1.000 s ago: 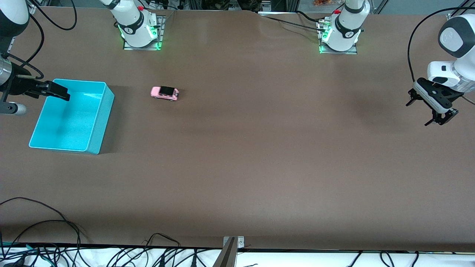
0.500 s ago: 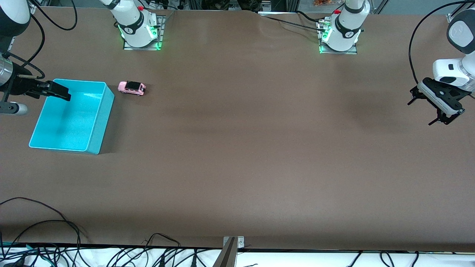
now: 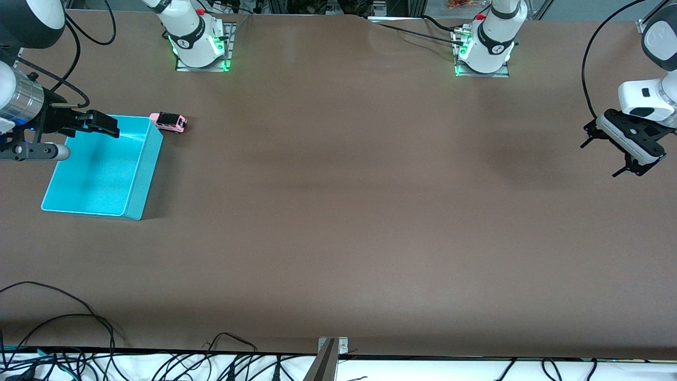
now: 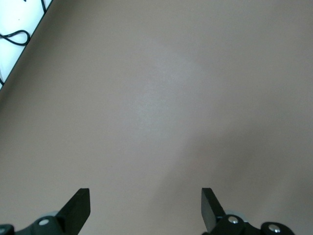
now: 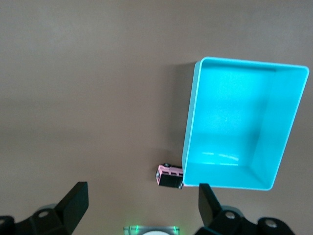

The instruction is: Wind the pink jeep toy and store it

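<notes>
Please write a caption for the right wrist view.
Pink toy car rests against the empty turquoise bin's outer wall, seen above the open right gripper.

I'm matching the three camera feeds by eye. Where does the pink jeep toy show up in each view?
Front view: pink jeep toy on the table, against the turquoise bin at its corner toward the robots' bases.
Left wrist view: not in it.
Right wrist view: pink jeep toy against a bin corner.
Shared landmark: the turquoise bin.

Front view: high camera facing both arm bases, covering the whole table (image 3: 338,211). Right wrist view: looks straight down on the bin (image 5: 234,127) and car (image 5: 169,177), both shared with front view. Left wrist view: mostly bare tabletop, with cables beyond the table's edge.
</notes>
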You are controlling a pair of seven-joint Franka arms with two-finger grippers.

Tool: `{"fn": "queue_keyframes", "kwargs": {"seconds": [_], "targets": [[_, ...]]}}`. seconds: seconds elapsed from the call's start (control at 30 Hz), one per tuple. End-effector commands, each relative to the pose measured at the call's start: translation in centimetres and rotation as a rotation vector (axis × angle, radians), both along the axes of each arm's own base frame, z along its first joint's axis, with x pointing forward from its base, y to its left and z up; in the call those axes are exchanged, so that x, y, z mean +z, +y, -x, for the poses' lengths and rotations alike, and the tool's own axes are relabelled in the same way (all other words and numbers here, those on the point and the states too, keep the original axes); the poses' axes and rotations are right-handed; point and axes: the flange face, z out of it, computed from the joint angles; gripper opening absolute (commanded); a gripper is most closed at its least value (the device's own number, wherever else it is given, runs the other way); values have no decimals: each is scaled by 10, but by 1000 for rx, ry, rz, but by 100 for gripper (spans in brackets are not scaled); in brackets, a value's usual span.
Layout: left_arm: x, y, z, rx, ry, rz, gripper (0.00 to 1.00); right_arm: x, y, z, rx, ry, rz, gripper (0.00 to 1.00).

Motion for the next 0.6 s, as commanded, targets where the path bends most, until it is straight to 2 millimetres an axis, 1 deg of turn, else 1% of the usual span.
{"fn": "queue_keyframes", "kwargs": {"seconds": [0.0,0.07,0.13,0.23,0.3,0.37,0.43,0.47,0.57], "targets": [[30,-11,0,66,29,-7,100,-11,7,11,105,63,-16,100],[37,-16,-2,72,33,-13,100,-15,6,14,144,75,-26,100],[46,-16,-2,96,35,-29,100,-22,4,17,184,90,-35,100],[60,-33,-2,132,49,-30,100,-27,2,27,227,107,-44,100],[69,-39,0,164,58,-27,100,-32,0,37,251,117,-49,100],[81,-45,-1,199,68,-25,100,-39,-4,50,265,114,-52,100],[94,-47,0,230,79,-22,100,-47,-11,69,269,90,-51,100],[99,-47,1,242,81,-24,100,-52,-11,79,274,80,-50,100],[117,-48,3,297,91,-22,100,-69,-11,117,276,47,-42,100]]}}
